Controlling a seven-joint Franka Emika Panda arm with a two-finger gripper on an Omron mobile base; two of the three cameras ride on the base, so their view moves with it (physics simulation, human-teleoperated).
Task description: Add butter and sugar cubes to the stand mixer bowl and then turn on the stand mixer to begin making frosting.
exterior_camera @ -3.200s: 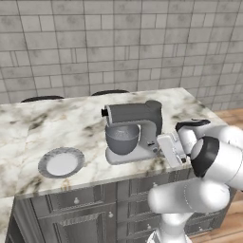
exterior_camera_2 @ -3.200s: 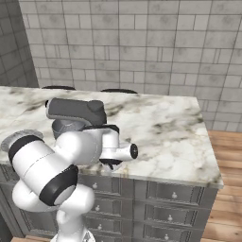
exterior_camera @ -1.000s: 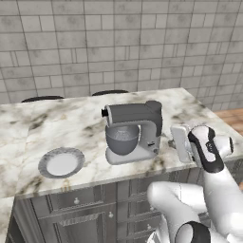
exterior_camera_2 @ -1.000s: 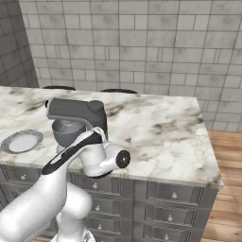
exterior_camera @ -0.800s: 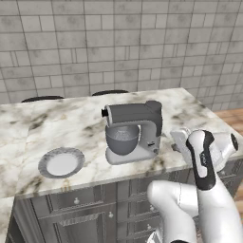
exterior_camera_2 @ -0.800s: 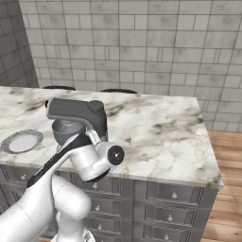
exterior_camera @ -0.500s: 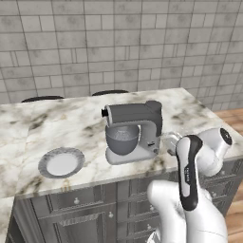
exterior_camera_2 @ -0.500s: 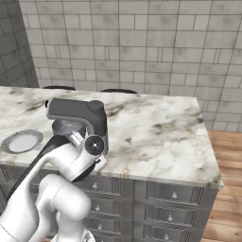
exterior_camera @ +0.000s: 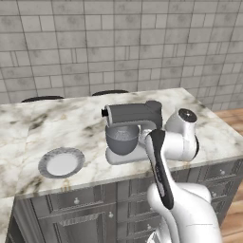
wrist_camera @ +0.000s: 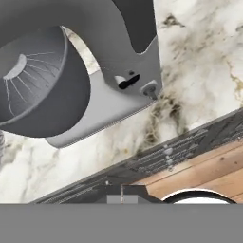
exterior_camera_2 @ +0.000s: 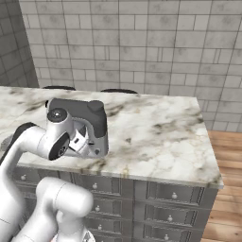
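**Spotter:** Where's the end effector?

**Me:** In the right base view I see it [exterior_camera_2: 78, 142] just in front of the mixer [exterior_camera_2: 78, 124], near the front edge of the surface [exterior_camera_2: 156, 137]. Its fingers are together, with nothing between them that I can make out. The wrist sits high beside the mixer head.

**Spotter:** And the mixer itself?

**Me:** In the left base view it [exterior_camera: 133, 128] stands mid-surface, slightly toward the near edge, head down over the bowl [exterior_camera: 122, 139]. The bowl sits on the light base, under the whisk. From the hand view I look along the mixer's column [wrist_camera: 128, 42]: a small dark lever [wrist_camera: 128, 80] and a round knob [wrist_camera: 150, 88] sit low on its side, with the bowl [wrist_camera: 33, 85] and whisk wires to the left.

**Spotter:** Butter?

**Me:** I can't make it out. There is a round plate [exterior_camera: 61, 163] on the left, near the front edge, well apart from the mixer; whatever lies on it is too small to tell.

**Spotter:** Room to move?

**Me:** The surface right of the mixer is bare marble out to its right edge. Behind the mixer it runs to the far edge, with the tiled wall [exterior_camera_2: 142, 47] beyond. Below the front edge are drawers [exterior_camera_2: 175, 198], then wood floor [exterior_camera_2: 231, 189] on the right.
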